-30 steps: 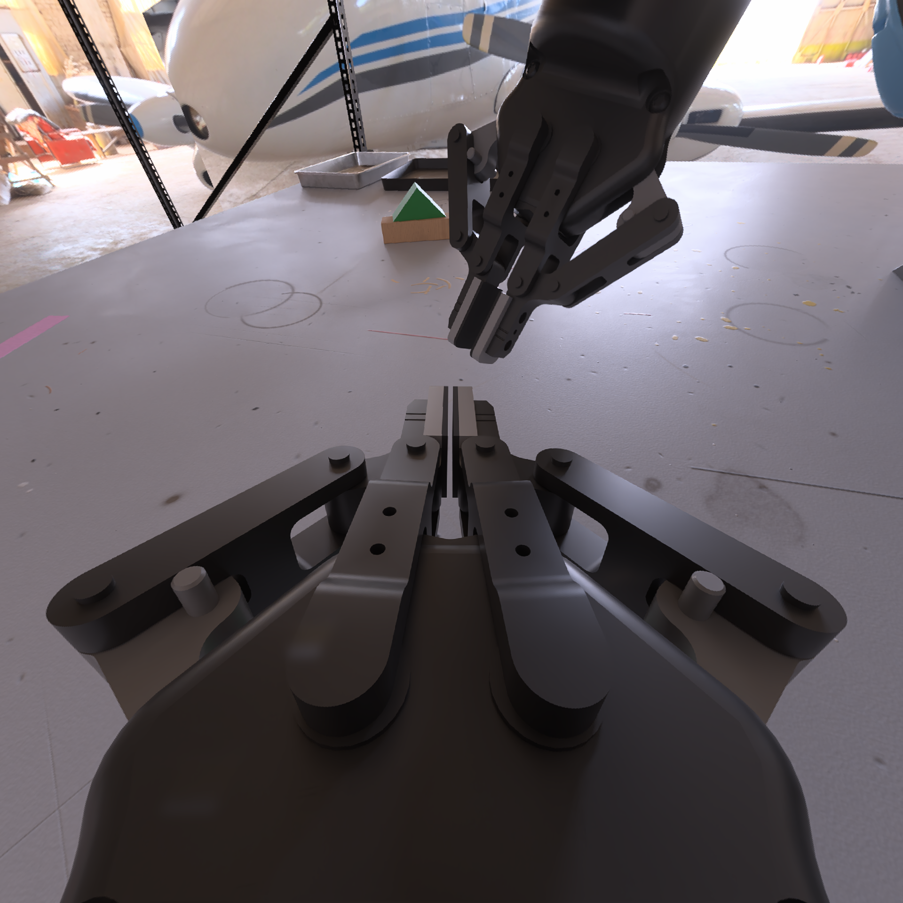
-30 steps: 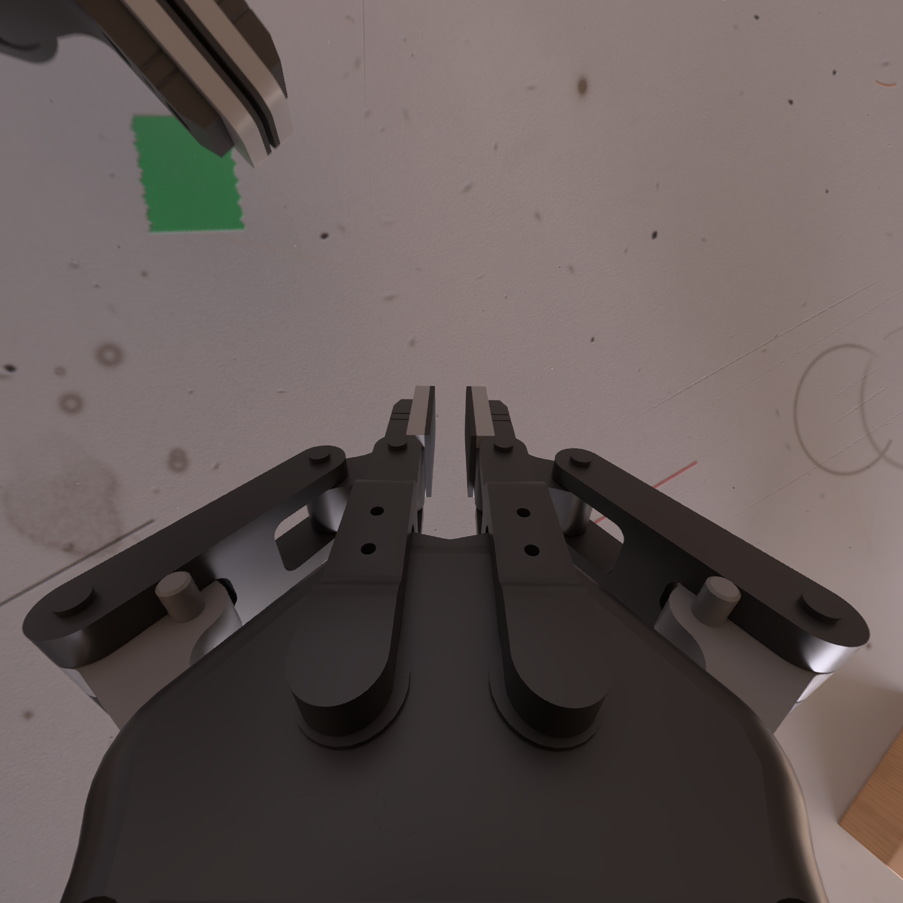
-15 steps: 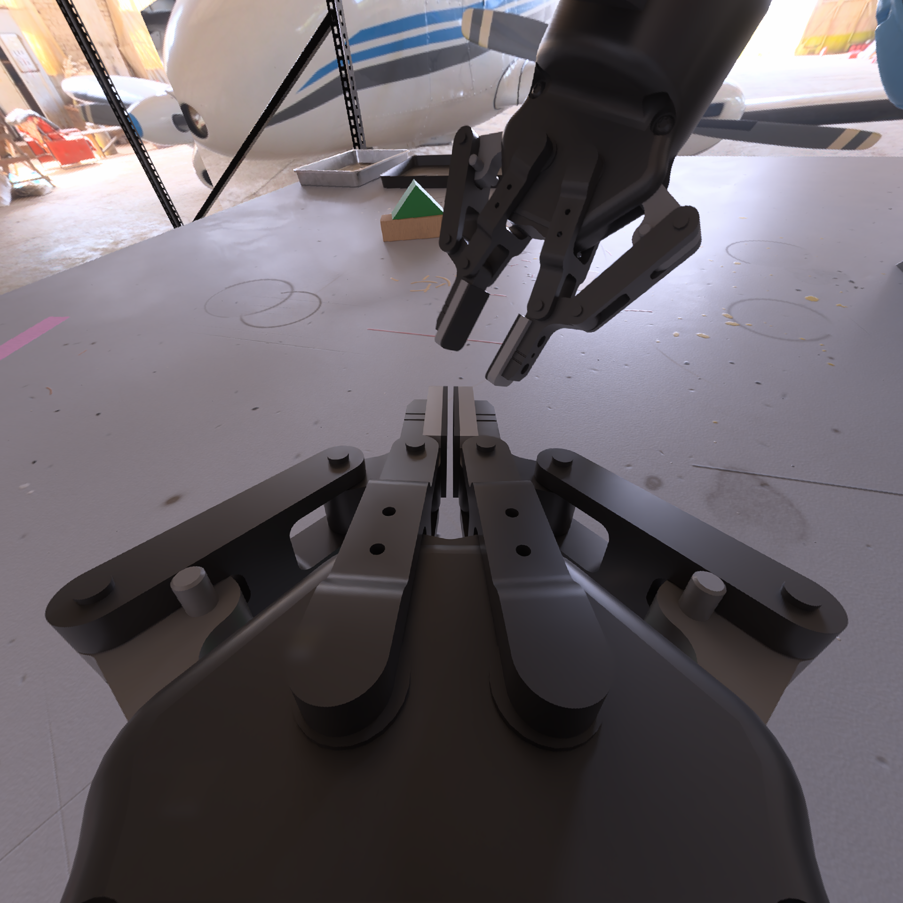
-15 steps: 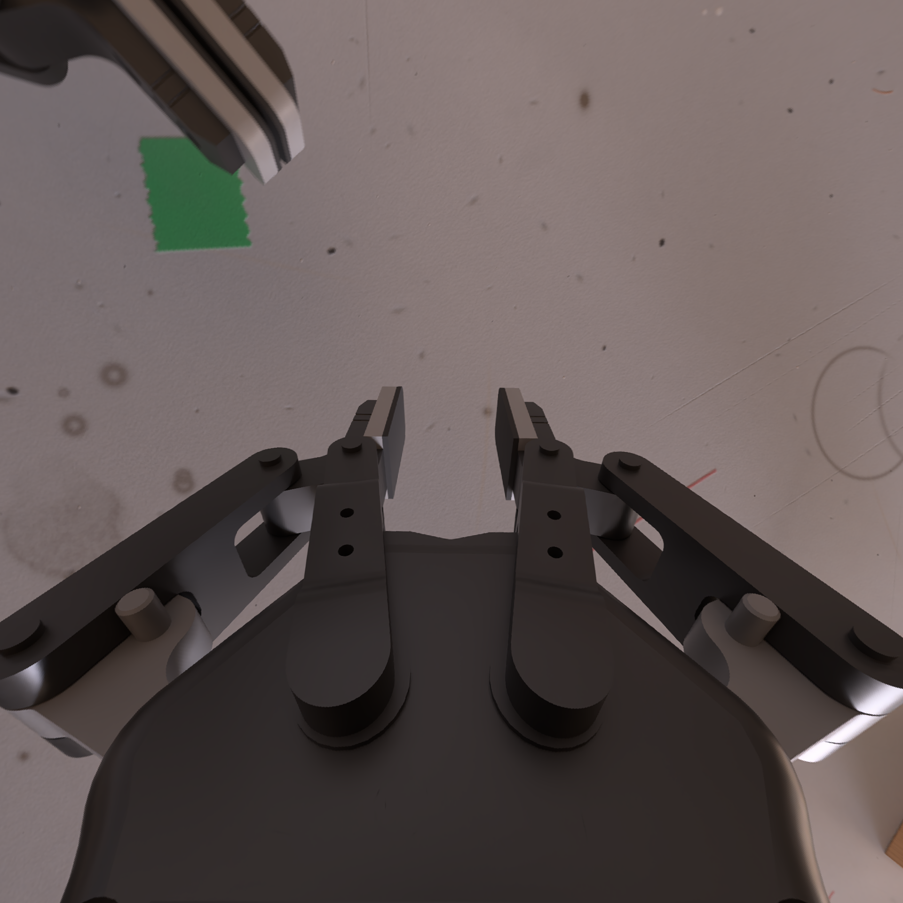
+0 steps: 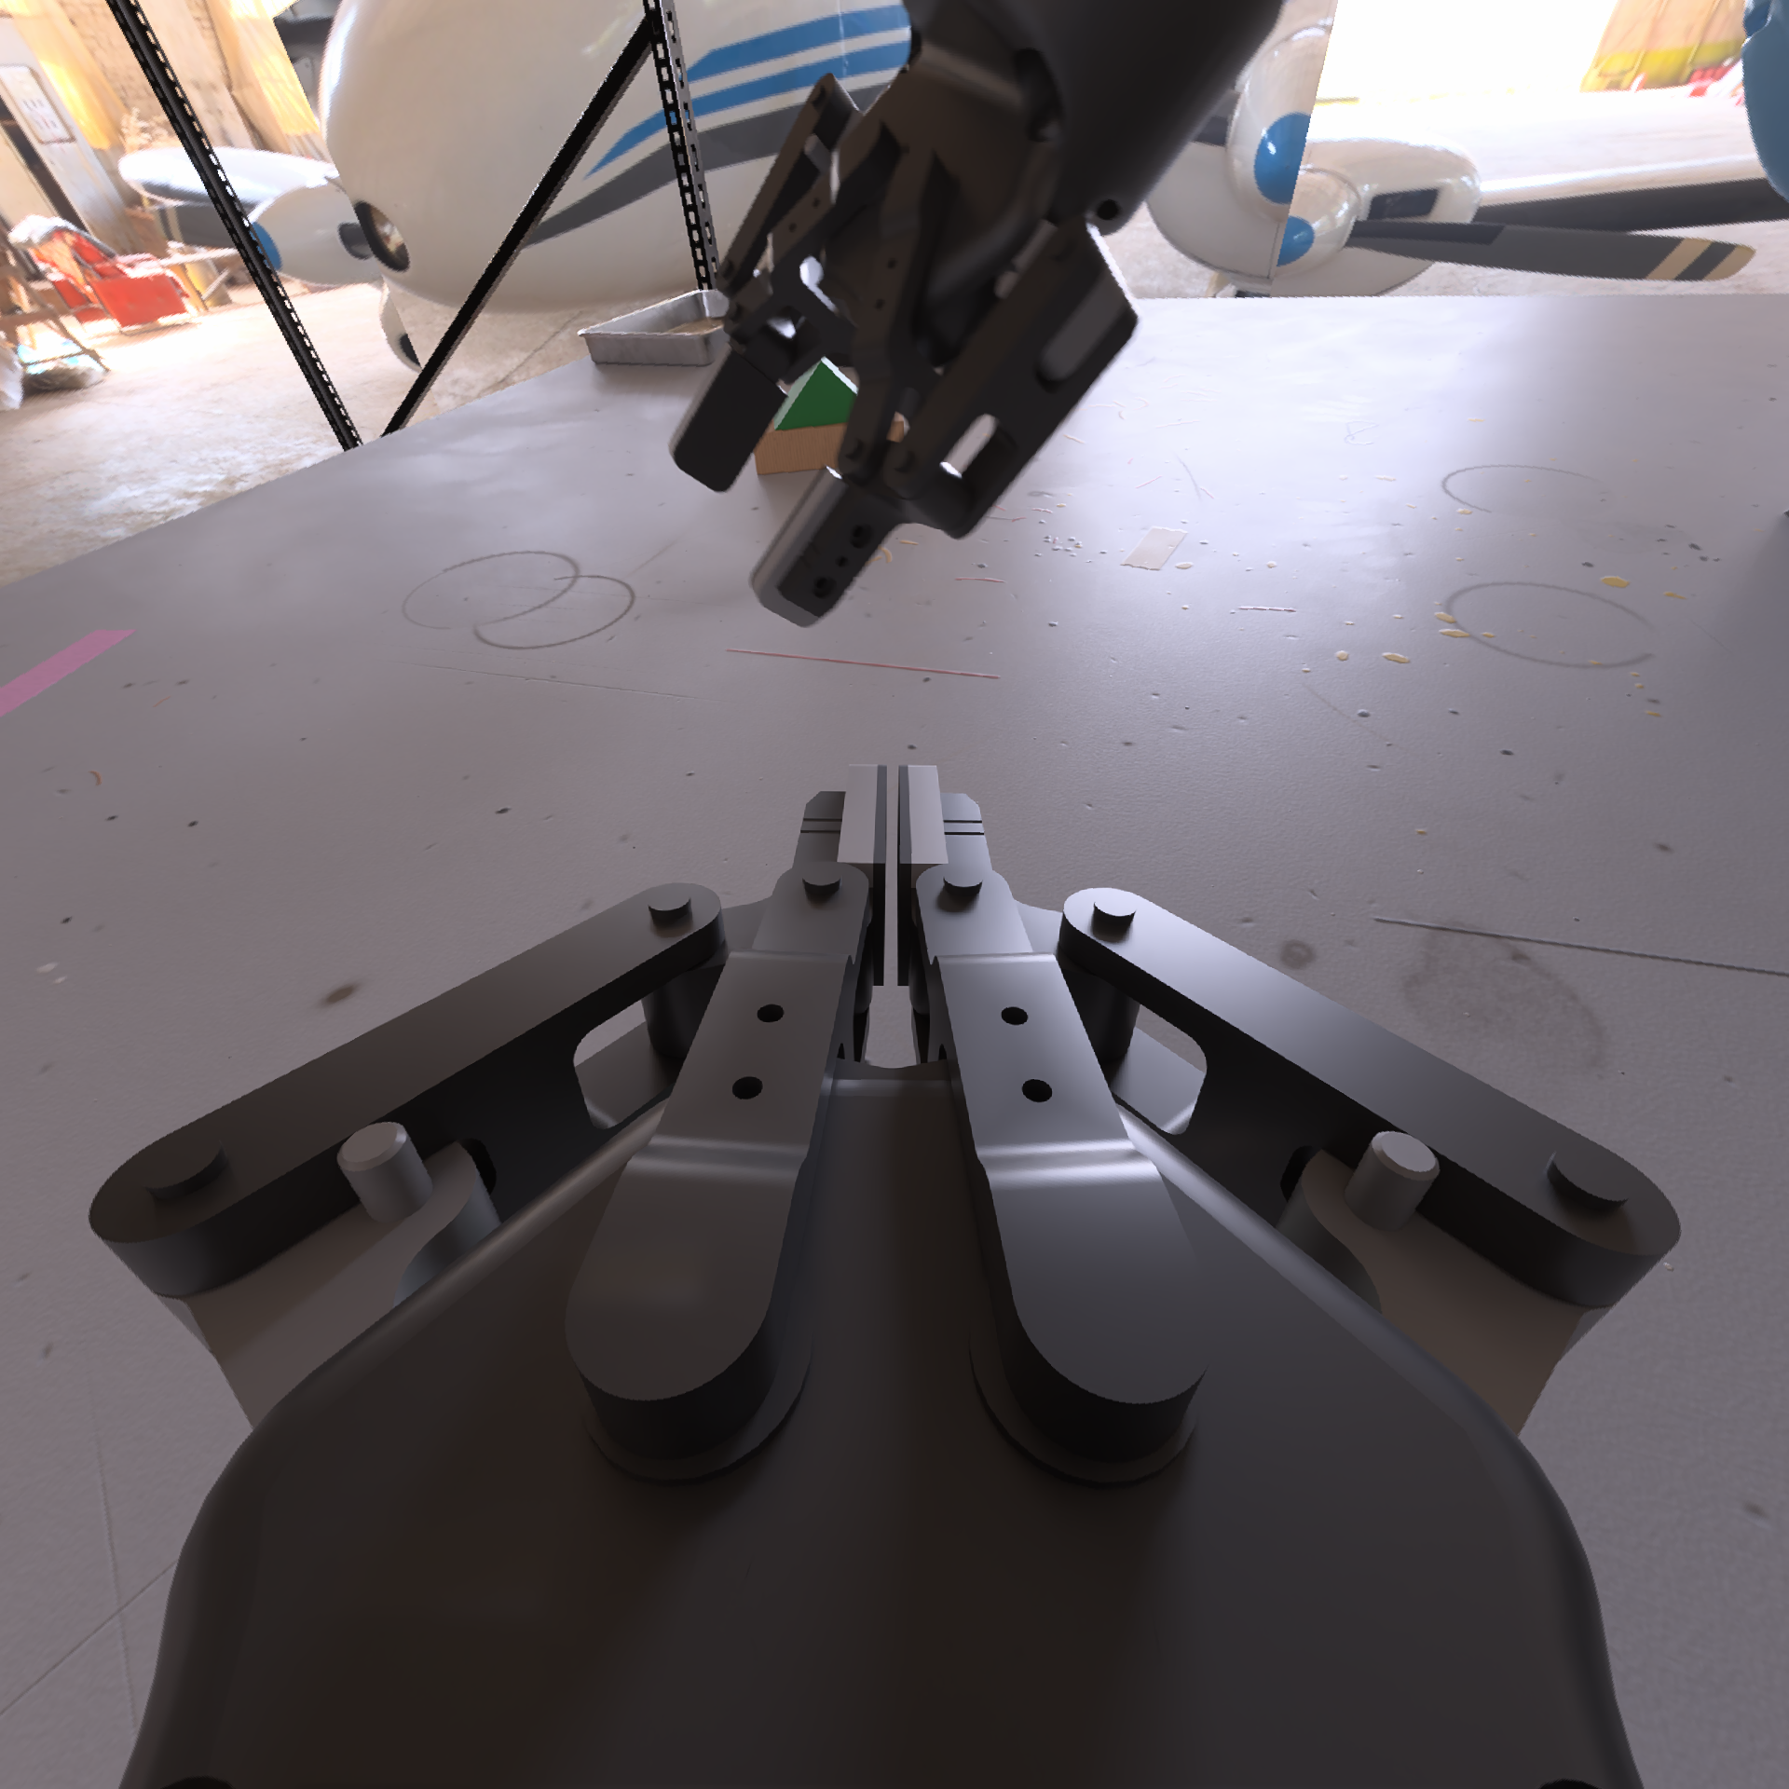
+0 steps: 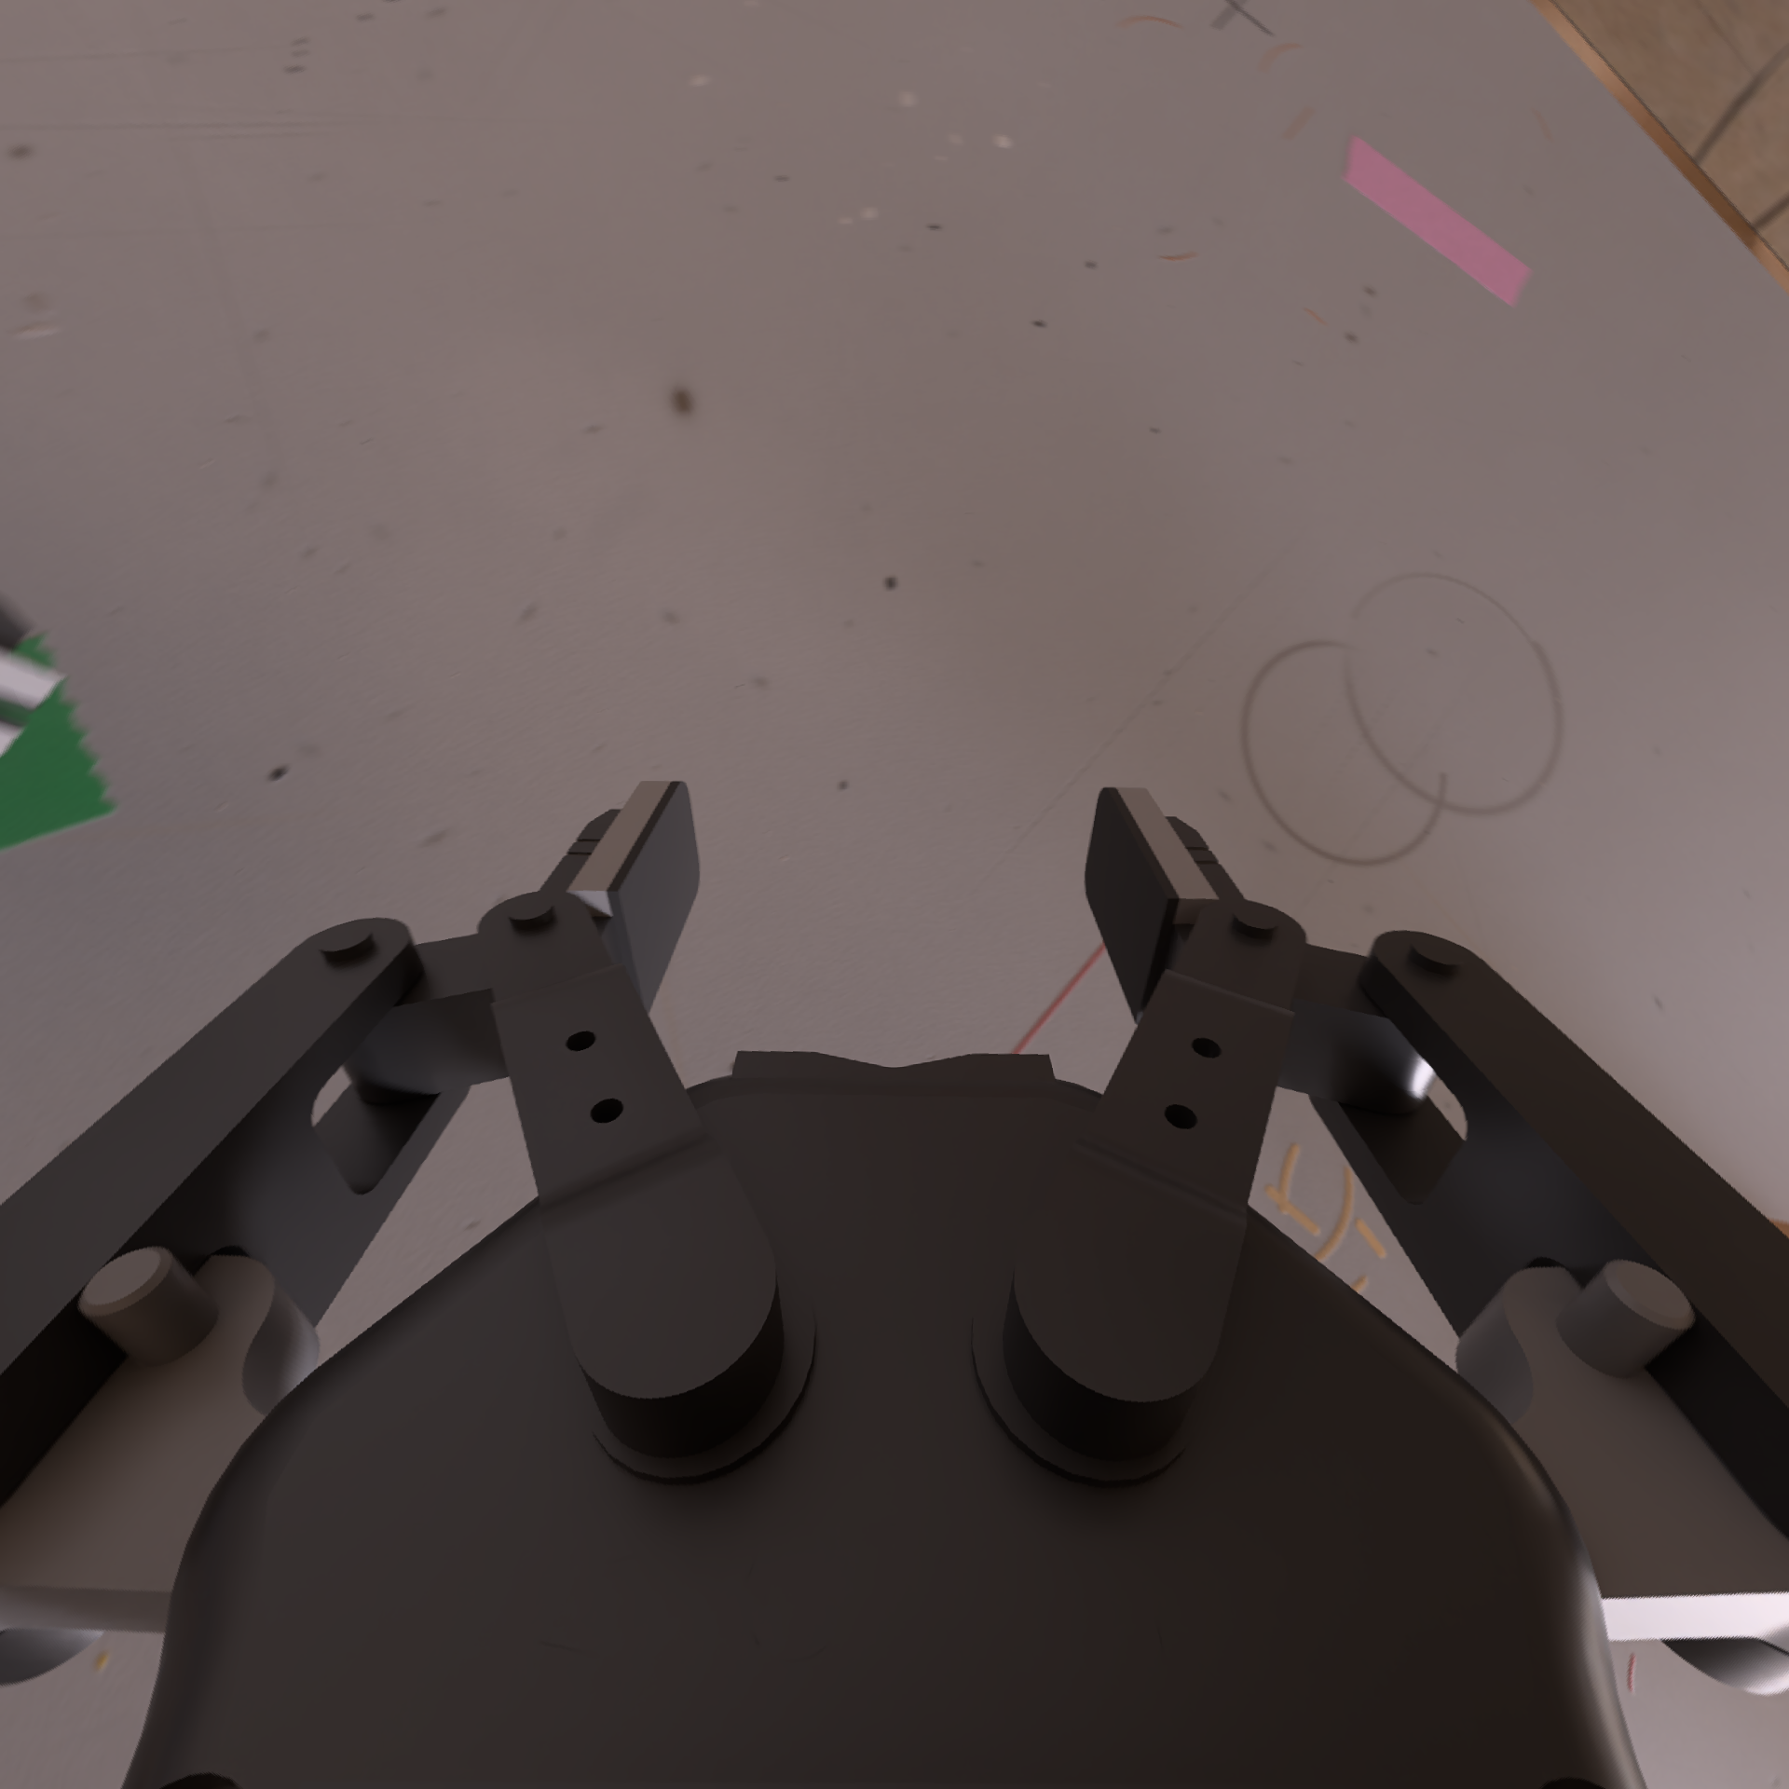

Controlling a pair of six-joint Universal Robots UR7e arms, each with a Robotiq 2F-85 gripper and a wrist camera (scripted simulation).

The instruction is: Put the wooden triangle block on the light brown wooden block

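in the left wrist view, the left gripper fills the lower frame above a grey table, its two fingers pressed together with nothing between them. in the upper centre, the right gripper hangs over the table with fingers spread wide and empty. just behind it, partly hidden, the green wooden triangle block sits on top of the light brown wooden block, near a metal tray at the table's far edge. in the right wrist view, the spread right gripper points down at bare table, a pink tape strip at upper right, a green patch at left edge.
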